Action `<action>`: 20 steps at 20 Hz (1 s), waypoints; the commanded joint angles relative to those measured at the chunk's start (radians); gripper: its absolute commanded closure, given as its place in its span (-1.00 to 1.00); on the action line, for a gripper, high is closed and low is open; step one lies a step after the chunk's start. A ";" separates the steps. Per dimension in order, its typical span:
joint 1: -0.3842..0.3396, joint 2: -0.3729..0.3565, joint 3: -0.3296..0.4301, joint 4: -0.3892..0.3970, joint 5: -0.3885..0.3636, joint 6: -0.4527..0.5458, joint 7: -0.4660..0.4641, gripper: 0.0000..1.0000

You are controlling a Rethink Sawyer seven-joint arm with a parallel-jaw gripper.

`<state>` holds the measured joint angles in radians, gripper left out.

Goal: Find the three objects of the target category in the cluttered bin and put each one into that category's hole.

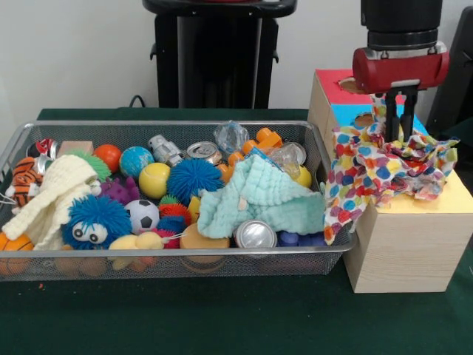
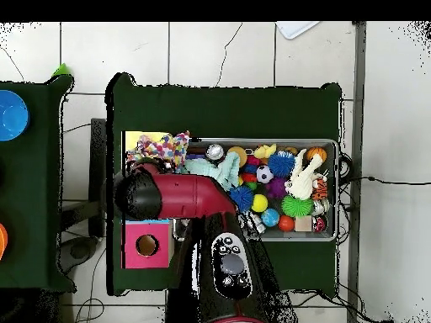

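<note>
Cloth (image 1: 384, 166), spotted in many colours, lies draped over the wooden box (image 1: 406, 248), one corner hanging into the bin (image 1: 177, 262). Above it, the gripper (image 1: 394, 137) pins the cloth, fingers closed on a fold.

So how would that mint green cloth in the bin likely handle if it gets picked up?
Probably floppy: the mint green cloth lies crumpled and draped over toys in the wire bin. It looks light for its bulk, being thin and quilted. It may also drag neighbours, since it rests against a silver can.
</note>
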<state>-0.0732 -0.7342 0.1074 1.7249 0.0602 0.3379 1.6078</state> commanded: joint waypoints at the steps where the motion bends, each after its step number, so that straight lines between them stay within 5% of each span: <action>1: -0.003 0.080 -0.029 0.079 -0.028 -0.069 0.188 1.00; 11: 0.022 0.162 -0.049 0.042 -0.001 -0.175 0.213 1.00; 20: -0.017 0.169 0.048 0.054 0.054 -0.190 0.225 1.00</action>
<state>-0.0503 -0.6554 0.0707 1.7245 0.0646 0.1814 1.6078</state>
